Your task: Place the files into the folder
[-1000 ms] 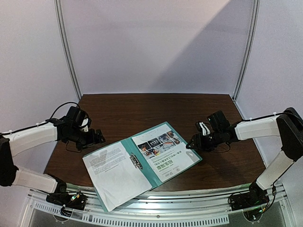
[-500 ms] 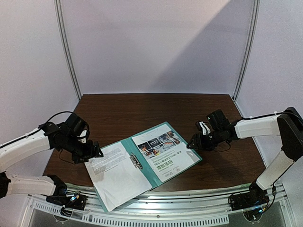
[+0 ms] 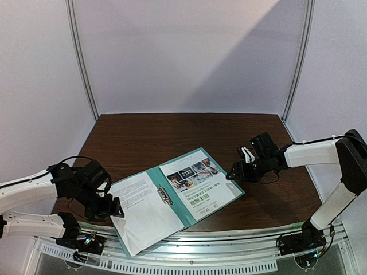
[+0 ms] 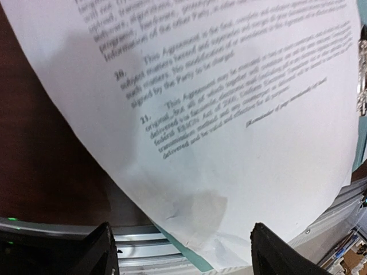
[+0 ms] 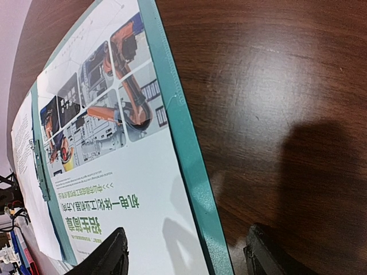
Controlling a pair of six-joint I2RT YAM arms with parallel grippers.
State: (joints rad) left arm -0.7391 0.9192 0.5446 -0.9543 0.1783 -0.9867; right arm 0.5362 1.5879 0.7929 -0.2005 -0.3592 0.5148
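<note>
Fingers (image 4: 97, 255) of the left gripper (image 3: 114, 207) stood spread and held nothing, straddling the near corner of the plain text sheet (image 4: 229, 143). That sheet lay on the left flap of the open teal folder (image 3: 175, 213), overhanging the near edge of the table (image 3: 172, 134). Metal clip (image 3: 165, 196) beyond the left fingers, at the spine. Colour-photo sheet (image 3: 198, 186) on the right flap. Right gripper (image 3: 234, 173) fingers (image 5: 109, 258) also apart, empty; the folder's right edge ran between them.
</note>
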